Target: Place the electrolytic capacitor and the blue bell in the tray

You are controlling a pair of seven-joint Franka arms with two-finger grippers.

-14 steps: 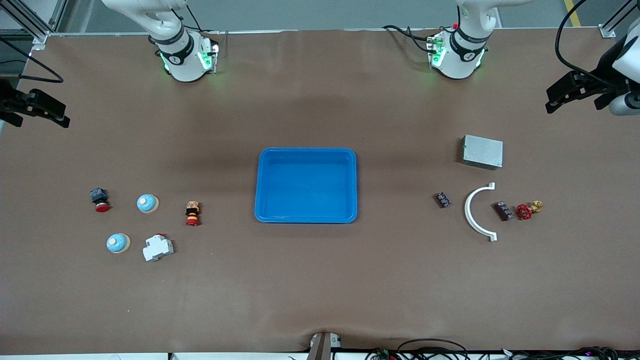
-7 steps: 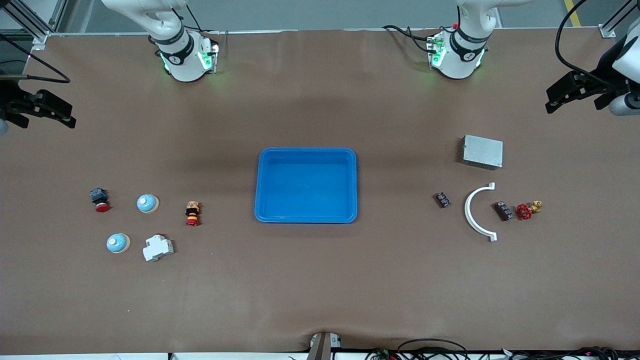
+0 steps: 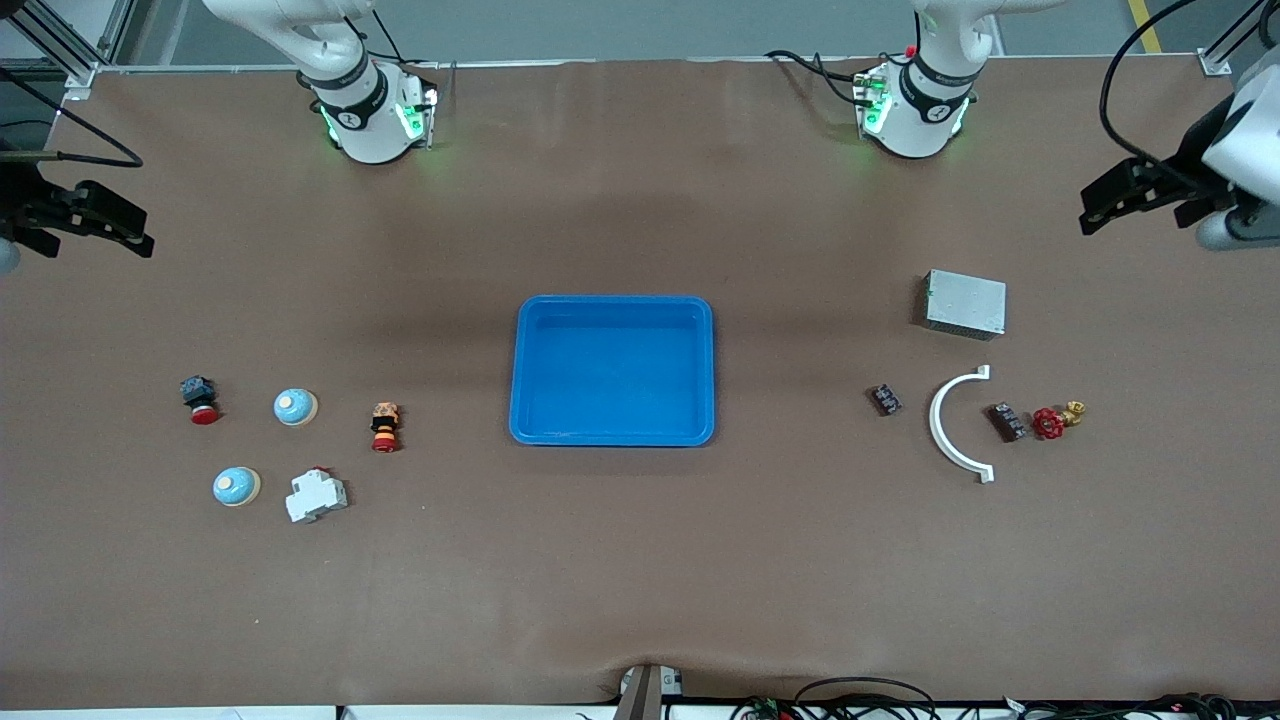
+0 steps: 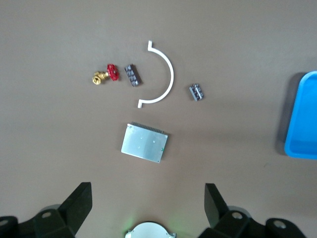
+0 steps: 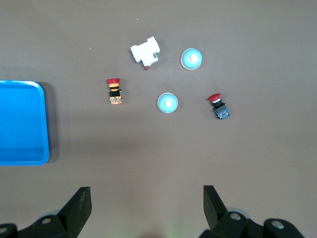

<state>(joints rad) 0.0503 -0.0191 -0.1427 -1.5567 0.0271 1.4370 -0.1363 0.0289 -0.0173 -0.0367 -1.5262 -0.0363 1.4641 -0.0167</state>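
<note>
The broad brown paper-covered surface (image 3: pixel 640 560) carries everything, and at its middle sits the shallow bright-blue rectangular plastic tray (image 3: pixel 612 305), with nothing in it. The left claw (image 3: pixel 1140 195) hangs over the left arm's end of the surface and the right claw (image 3: pixel 85 220) over the right arm's end, both released and holding nothing. Toward the left arm's end lie a grey metal box (image 3: pixel 965 303), a white plastic arc (image 3: pixel 945 425) and two small dark ridged parts (image 3: pixel 885 400), either perhaps the capacitor; I cannot tell. Toward the right arm's end rest two pale-blue domed bells (image 3: pixel 295 406). No pick has begun, I judge; next the left claw needs to descend over one dark ridged part.
</note>
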